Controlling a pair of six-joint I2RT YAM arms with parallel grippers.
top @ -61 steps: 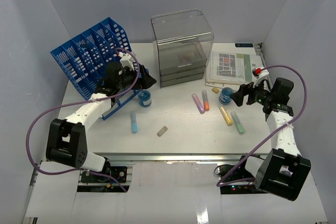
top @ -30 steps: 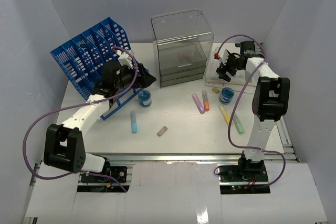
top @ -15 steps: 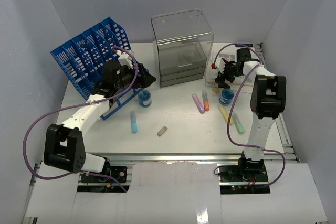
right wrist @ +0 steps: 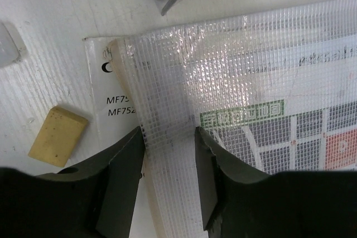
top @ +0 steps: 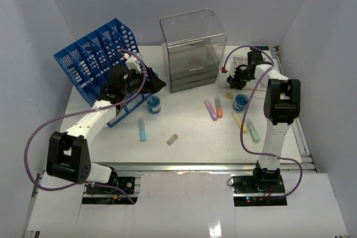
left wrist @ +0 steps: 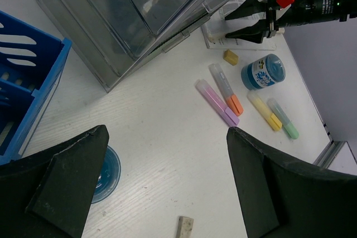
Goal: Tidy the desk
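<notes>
step in hand: mesh doc pouch at far right being taken by its edge. right gripper set astride that edge, jaws part-closed; clamped or not can't be told. left gripper held wide apart, empty, by blue rack. next: a firm pinch, then a lift, is likely called for. desk: white flat top betw. pale walls, w/ markers scattered.

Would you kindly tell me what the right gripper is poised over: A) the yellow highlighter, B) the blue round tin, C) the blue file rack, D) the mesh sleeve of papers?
D: the right wrist view shows the right gripper straddling the edge of the mesh sleeve of papers, a tan eraser lying beside it.
</notes>
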